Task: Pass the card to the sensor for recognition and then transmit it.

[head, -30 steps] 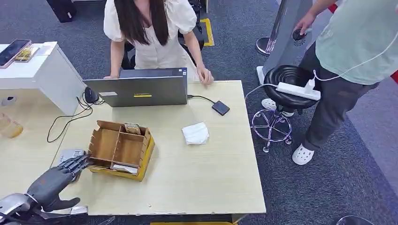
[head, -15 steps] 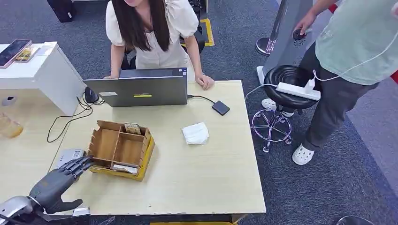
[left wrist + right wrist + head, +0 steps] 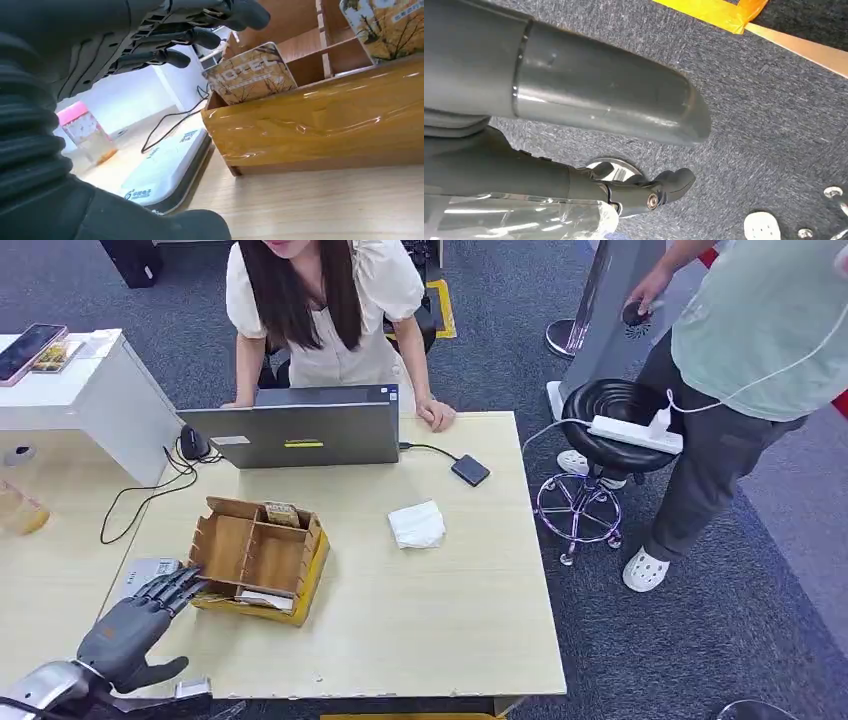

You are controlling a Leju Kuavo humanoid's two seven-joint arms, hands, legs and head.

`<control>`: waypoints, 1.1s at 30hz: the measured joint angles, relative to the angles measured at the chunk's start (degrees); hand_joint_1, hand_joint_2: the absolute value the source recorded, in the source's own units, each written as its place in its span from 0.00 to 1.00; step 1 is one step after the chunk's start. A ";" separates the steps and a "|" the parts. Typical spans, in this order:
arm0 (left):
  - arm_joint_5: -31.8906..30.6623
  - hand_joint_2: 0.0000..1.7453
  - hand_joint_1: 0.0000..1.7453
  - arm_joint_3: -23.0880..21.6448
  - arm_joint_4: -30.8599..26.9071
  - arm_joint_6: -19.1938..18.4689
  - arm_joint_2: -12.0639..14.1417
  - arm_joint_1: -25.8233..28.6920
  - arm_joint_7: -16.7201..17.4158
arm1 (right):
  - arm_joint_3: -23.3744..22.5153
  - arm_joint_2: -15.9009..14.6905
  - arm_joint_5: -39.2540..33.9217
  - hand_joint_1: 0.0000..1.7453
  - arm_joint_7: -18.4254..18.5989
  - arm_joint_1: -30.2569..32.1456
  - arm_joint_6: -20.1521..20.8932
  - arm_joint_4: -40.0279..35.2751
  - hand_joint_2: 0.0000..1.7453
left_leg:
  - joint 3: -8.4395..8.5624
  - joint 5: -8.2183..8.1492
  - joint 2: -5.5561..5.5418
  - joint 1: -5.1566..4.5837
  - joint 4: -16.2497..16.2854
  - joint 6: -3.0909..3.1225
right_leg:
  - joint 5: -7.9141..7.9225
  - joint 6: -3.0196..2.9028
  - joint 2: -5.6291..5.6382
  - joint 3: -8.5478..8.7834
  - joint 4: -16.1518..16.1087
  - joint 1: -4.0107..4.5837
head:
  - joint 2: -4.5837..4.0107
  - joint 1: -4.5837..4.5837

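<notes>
Left hand (image 3: 135,625) has edged slightly toward the box since a second ago, fingers spread, holding nothing, tips over the sensor (image 3: 148,570). Card (image 3: 250,75) sits upright in the box (image 3: 256,558), corner compartment nearest the hand. Right hand (image 3: 574,115): finger state unclear.

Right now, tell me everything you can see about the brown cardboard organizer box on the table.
The brown cardboard organizer box is open-topped, split by slotted dividers into compartments, and sits flat on the pale wooden table in a glossy yellow base. Printed cards stand in it: one at the corner near the left robot hand, whose dark fingers reach toward that edge. A flat white sensor pad lies beside it.
</notes>
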 joint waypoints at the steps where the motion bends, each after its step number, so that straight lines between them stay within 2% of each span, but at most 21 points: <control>1: -0.04 1.00 0.00 0.02 0.00 0.07 -0.20 -0.02 0.00 | 0.00 0.00 0.00 0.00 -0.02 0.00 0.00 0.00 0.00 | 0.00 0.00 0.00 0.00 0.00 0.00 | 0.00 0.00 0.00 0.00 0.00 0.00 | 0.00 0.00; 8: -0.85 1.00 0.00 0.11 0.00 0.61 -1.23 -0.06 0.53 | 0.00 0.00 -0.09 0.00 -0.22 0.01 0.00 0.00 0.00 | 0.00 0.00 0.00 0.00 0.00 0.00 | 0.00 0.00 0.00 0.00 0.00 0.00 | 0.00 0.00; 12: -4.34 1.00 0.00 0.33 0.22 1.75 -2.37 -0.50 2.73 | 0.00 0.00 -0.15 0.00 -0.22 0.00 0.00 0.00 0.00 | 0.00 0.00 0.00 0.00 0.00 0.00 | 0.00 0.00 -0.01 0.00 0.00 0.00 | 0.00 0.00; 19: -11.58 1.00 0.00 1.00 1.62 4.15 -6.30 -2.38 7.56 | 0.00 0.00 -0.41 0.00 0.02 0.08 -0.02 0.00 0.00 | 0.00 0.00 -0.01 -0.01 0.00 0.00 | 0.00 0.00 -0.01 0.00 0.00 -0.01 | 0.00 0.00; 26: -12.76 1.00 0.00 1.66 2.71 4.22 -8.74 -3.12 8.07 | 0.00 0.00 -0.57 0.00 0.05 0.18 -0.04 0.00 0.00 | 0.00 0.00 0.00 -0.01 0.00 0.00 | 0.00 0.00 0.00 -0.01 0.00 -0.01 | 0.00 0.00; 32: -13.03 1.00 0.00 1.99 3.10 4.22 -9.49 -3.27 7.87 | -0.02 0.00 -0.59 0.00 0.05 0.31 -0.04 -0.02 0.00 | 0.00 0.00 0.00 -0.01 0.00 0.00 | 0.00 0.00 0.00 -0.01 0.00 0.00 | 0.00 0.00; 33: -13.05 1.00 0.12 2.03 3.10 4.20 -9.51 -3.28 7.74 | 0.00 0.00 -0.59 0.00 0.07 0.33 -0.04 0.00 0.00 | 0.00 0.00 0.00 -0.01 0.00 0.00 | 0.00 0.00 0.00 -0.01 0.00 0.00 | 0.00 0.00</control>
